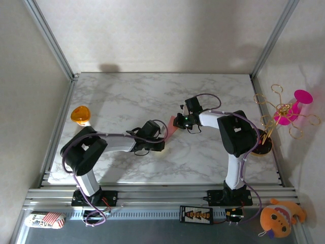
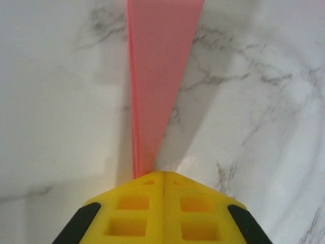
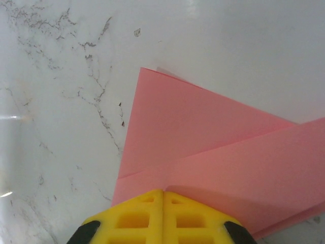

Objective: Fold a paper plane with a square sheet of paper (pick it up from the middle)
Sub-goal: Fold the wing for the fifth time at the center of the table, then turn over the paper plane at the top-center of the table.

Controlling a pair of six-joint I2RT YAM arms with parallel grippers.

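My left tool (image 2: 163,175) and right tool (image 3: 163,192) are both shut, the right one pressing the paper plane (image 3: 203,137) down while the left one slides along its crease.

a robot lab cell: aluminium frame (image 1: 51,39), white panels (image 1: 152,30), marble-look table (image 1: 127,96).

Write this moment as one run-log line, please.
left gripper: shut, sliding along folded pink paper | right gripper: shut, pressing down on same paper | paper: spans between both grippers on marble table

Paper (image 3: 203,132) salmon-pink; table (image 1: 127,96) white marble, grey veins; disc (image 1: 80,115) orange.
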